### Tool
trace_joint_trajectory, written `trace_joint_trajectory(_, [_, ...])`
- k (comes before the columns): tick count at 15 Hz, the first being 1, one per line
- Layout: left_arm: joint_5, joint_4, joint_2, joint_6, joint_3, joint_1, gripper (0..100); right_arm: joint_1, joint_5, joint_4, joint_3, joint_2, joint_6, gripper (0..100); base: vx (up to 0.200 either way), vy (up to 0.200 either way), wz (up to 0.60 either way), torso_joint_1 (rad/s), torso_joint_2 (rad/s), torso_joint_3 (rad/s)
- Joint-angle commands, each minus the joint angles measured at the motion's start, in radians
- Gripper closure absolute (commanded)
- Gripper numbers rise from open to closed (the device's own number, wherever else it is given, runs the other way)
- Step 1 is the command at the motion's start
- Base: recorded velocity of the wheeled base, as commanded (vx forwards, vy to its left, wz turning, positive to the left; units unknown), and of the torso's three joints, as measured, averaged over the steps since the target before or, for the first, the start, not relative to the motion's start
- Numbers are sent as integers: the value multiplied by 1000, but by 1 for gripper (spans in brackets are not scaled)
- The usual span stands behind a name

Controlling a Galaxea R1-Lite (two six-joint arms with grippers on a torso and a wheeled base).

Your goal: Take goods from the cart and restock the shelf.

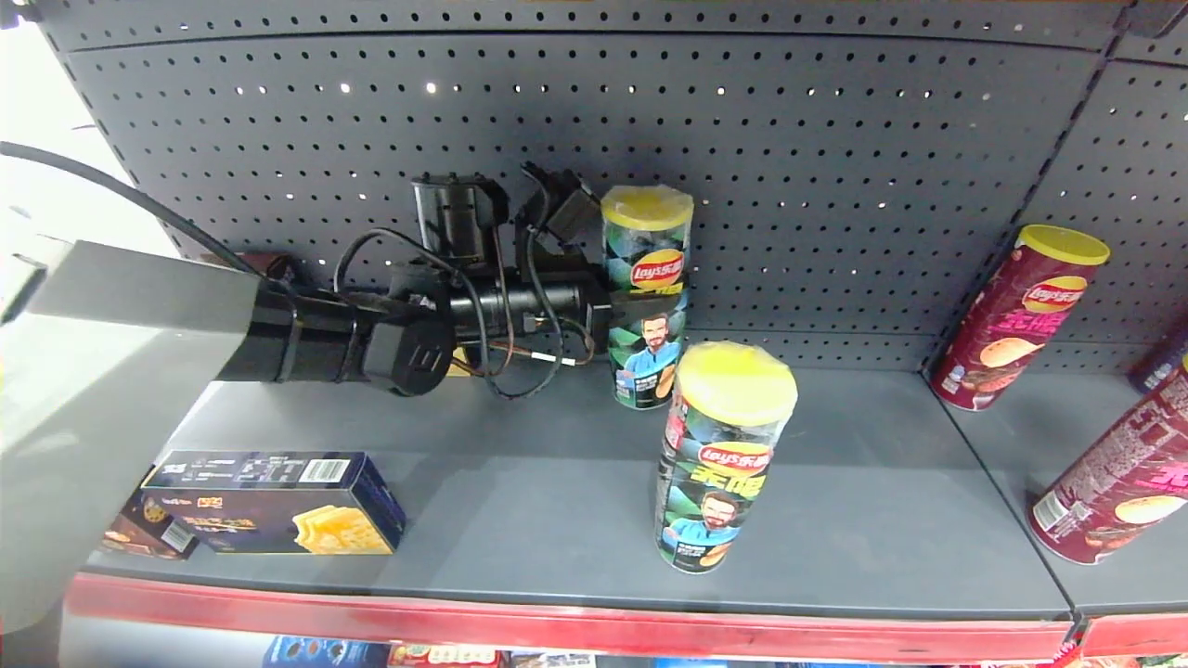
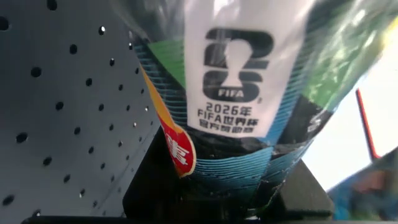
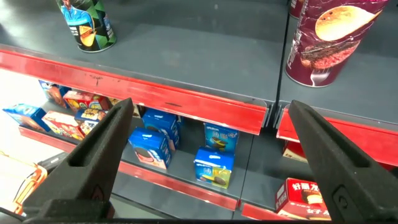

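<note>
The left gripper (image 1: 605, 320) is clamped around the tall green-and-blue cardboard chip can with a yellow plastic lid (image 1: 648, 264); the can stands upright at the back of the grey metal shelf (image 1: 557, 482), near the perforated back panel (image 1: 835, 186); the right gripper (image 3: 210, 106) hangs with its fingers spread wide and nothing between them.

I see a grey shelf (image 1: 520, 501) with a red front lip. At its near left lies a dark blue box (image 1: 278, 501), with a brown box (image 1: 148, 535) touching it. A near green can (image 1: 719, 464) stands upright at centre, a far green can (image 1: 647, 297) behind it. On the right stand a far maroon can (image 1: 1016, 315) and a near maroon can (image 1: 1114, 482).
</note>
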Motion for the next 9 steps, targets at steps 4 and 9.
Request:
trace_joint_trajectory(4, [0,-14,115,-2,-126,4,100,1,0,0,0,1,-1,0,0,0,0,0,0,0])
trace_joint_trajectory(9, [-3,-27,167,-6,-194,2,100,1,0,0,0,1,-1,0,0,0,0,0,0,0])
